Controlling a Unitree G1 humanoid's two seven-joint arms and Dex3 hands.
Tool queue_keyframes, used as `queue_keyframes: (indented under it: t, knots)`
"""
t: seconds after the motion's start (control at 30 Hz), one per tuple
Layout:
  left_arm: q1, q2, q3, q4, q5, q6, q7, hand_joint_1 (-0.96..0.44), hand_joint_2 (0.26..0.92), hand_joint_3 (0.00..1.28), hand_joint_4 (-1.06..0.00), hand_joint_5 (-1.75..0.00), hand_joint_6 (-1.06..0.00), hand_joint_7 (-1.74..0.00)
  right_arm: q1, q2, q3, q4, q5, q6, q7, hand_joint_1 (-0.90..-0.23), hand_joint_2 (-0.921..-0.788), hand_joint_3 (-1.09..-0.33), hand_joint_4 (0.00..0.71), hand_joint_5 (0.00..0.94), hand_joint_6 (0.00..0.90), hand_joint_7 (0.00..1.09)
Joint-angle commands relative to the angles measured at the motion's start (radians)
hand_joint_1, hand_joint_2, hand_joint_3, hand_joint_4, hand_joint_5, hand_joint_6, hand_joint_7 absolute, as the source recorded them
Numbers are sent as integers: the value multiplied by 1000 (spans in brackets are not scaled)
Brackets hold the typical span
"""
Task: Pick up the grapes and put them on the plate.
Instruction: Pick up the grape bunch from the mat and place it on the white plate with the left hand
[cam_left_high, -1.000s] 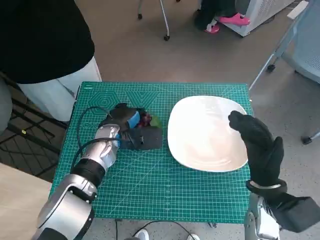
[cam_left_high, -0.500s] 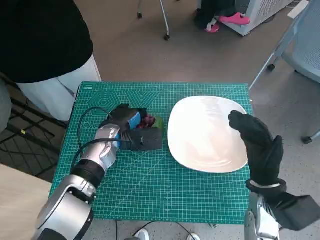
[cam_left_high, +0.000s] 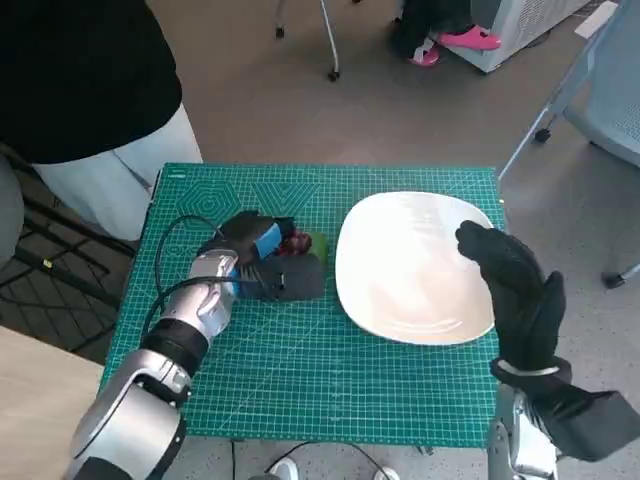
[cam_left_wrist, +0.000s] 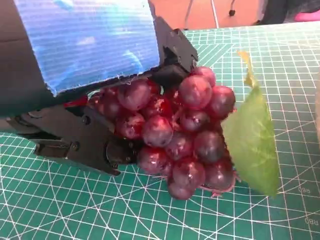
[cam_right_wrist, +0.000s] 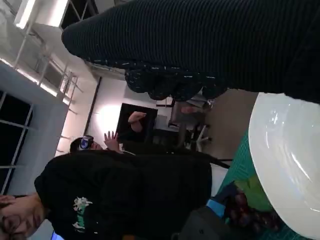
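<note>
A bunch of dark red grapes (cam_left_high: 295, 243) with a green leaf (cam_left_high: 316, 243) lies on the green cutting mat, just left of the white plate (cam_left_high: 400, 270). My left hand (cam_left_high: 262, 255) lies over the bunch. The left wrist view shows the grapes (cam_left_wrist: 175, 135) pressed between the black fingers (cam_left_wrist: 75, 145), which hold them low over the mat; the leaf (cam_left_wrist: 250, 135) sticks out on the far side. My gloved right hand (cam_left_high: 515, 290) hovers over the plate's right edge, fingers curled and holding nothing. The right wrist view shows the plate (cam_right_wrist: 285, 155) and the grapes (cam_right_wrist: 250, 212) beyond it.
The green mat (cam_left_high: 330, 370) covers the small table. A person in a black top (cam_left_high: 80, 90) stands close at the table's far left corner. A black cable (cam_left_high: 165, 260) loops beside my left wrist. Chair legs (cam_left_high: 330, 40) and a pale chair (cam_left_high: 600, 90) stand on the floor beyond.
My left hand has eased its fingers open slightly around the grapes and edged a little toward the plate. The right hand has stayed in place.
</note>
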Motion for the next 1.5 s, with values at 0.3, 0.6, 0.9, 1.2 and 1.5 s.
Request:
queue_keyframes:
  t: [0.3, 0.6, 0.9, 1.2, 1.5]
  knots:
    - [28, 29, -3, -60, -1, 4, -27, 321, 921, 343, -375, -1540, -549, -168, 9, 6, 1, 9, -9, 4, -8, -608, -921, -895, 563, 1, 199, 523]
    - [69, 79, 26, -213, -15, 14, -43, 199, 921, 290, -427, -1444, -626, -677, 0, 6, 1, 18, -13, -1, -11, -608, -921, -896, 563, 1, 200, 522]
    - [146, 140, 89, -461, -38, 47, -88, 7, 921, 199, -547, -1393, -497, -1197, -5, 5, 2, 24, -19, -6, -16, -607, -921, -897, 563, 1, 199, 523]
    - [191, 165, 115, -600, -35, 91, -114, 1, 921, 187, -561, -1419, -514, -1150, -7, 4, 4, 28, -19, -9, -17, -607, -921, -897, 563, 1, 198, 524]
    - [294, 227, 200, -912, -39, 113, -128, 2, 921, 196, -562, -1305, -469, -1306, -12, 3, 4, 32, -14, -8, -13, -607, -921, -897, 563, 1, 198, 524]
